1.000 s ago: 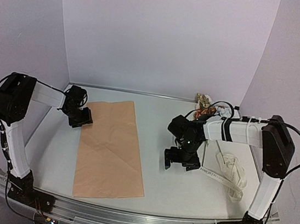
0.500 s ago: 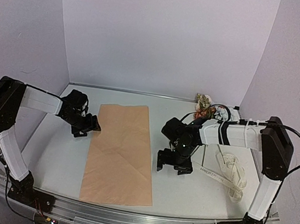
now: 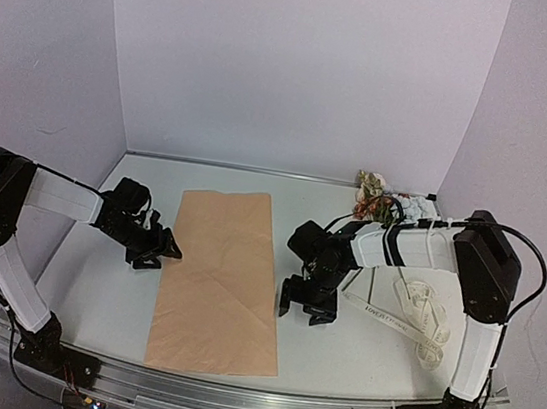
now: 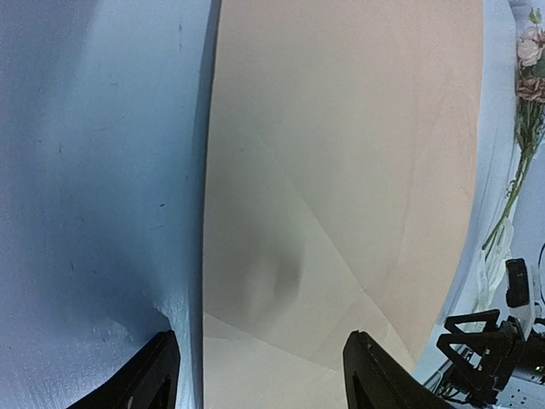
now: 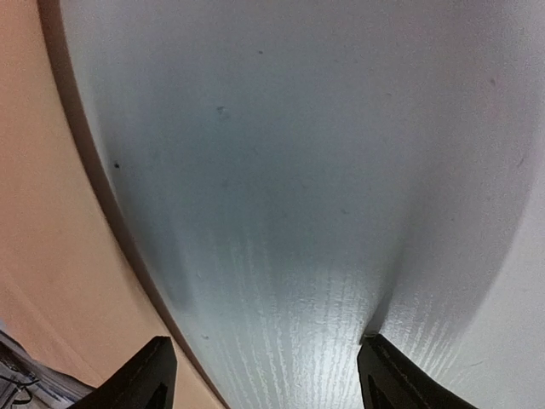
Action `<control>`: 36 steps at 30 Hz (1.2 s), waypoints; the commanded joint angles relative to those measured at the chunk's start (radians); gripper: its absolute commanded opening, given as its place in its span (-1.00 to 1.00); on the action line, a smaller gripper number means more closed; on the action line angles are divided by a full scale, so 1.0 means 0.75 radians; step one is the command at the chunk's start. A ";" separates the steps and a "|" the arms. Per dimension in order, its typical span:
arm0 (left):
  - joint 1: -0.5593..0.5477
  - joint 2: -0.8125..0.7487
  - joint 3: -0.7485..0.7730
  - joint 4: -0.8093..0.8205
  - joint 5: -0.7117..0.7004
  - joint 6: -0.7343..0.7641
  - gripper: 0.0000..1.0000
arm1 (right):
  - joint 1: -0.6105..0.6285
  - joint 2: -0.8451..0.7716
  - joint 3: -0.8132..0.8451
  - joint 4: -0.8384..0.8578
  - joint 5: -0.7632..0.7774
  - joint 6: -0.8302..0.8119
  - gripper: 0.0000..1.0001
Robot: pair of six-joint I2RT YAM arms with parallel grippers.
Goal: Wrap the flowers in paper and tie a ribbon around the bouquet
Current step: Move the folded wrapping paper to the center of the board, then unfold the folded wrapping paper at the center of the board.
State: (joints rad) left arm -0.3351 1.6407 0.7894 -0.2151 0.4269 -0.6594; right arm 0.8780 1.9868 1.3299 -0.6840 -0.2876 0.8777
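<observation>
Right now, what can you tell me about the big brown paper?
The paper is a long, tan-brown sheet that looks like kraft paper. It lies flat and unrolled on the white table, with its long side pointing away from the arms. Fold creases cross it. The open left hand straddles its left edge. Nothing lies on top of it.

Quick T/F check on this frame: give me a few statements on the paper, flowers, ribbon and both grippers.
1. The paper lies flat on the table. True.
2. The flowers rest on the paper. False: they lie at the back right of the table, off it.
3. The right gripper holds the ribbon. False: it is open over bare table, and the ribbon lies to its right.
4. The left gripper is open, straddling the paper's left edge. True.
</observation>
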 commanded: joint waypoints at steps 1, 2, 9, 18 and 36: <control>0.001 0.010 -0.015 0.082 0.069 -0.012 0.30 | 0.007 0.044 0.040 0.077 -0.047 0.063 0.42; 0.001 0.010 -0.016 0.085 0.073 -0.014 0.28 | 0.007 0.053 0.043 0.087 -0.053 0.074 0.39; 0.001 0.026 -0.014 0.093 0.106 -0.015 0.17 | 0.008 0.100 0.059 0.138 -0.080 0.134 0.26; 0.000 -0.003 -0.023 0.111 0.153 -0.040 -0.16 | 0.007 0.150 0.109 0.140 -0.108 0.160 0.08; 0.013 -0.108 -0.037 -0.017 0.008 0.027 0.06 | 0.007 0.194 0.140 0.145 -0.127 0.180 0.02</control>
State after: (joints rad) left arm -0.3329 1.5670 0.7694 -0.2023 0.4900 -0.6769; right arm 0.8780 2.0819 1.4307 -0.5737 -0.4000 1.0024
